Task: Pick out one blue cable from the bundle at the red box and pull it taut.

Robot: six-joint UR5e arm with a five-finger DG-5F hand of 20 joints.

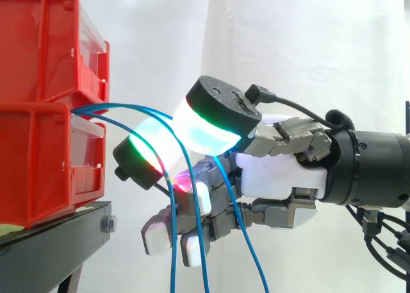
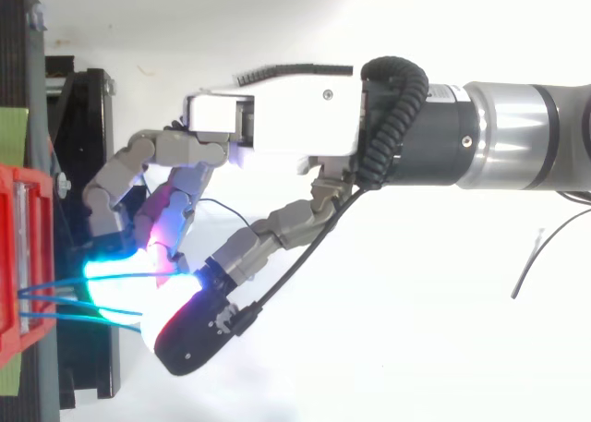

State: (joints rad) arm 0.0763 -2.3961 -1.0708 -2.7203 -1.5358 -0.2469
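Several thin blue cables (image 1: 128,107) come out between two stacked red bins (image 1: 38,81), arc right and hang down past the hand. In the top view the blue cables (image 2: 65,282) run from the red bin (image 2: 11,256) into the fingers. My hand (image 1: 275,171) reaches in from the right with its fingers curled. One blue cable passes between a green-red glowing fingertip (image 1: 146,150) and the thumb pad, and looks held there. The big cyan-lit thumb pad (image 1: 214,123) sits just above. Two other cables drape over the lower fingers.
The bins stand on a black stand (image 1: 57,242) at the left, with a bolt head on its edge. From above, the black stand (image 2: 83,117) lies under the fingertips. A white curtain closes off the back. Open room lies below and to the right of the hand.
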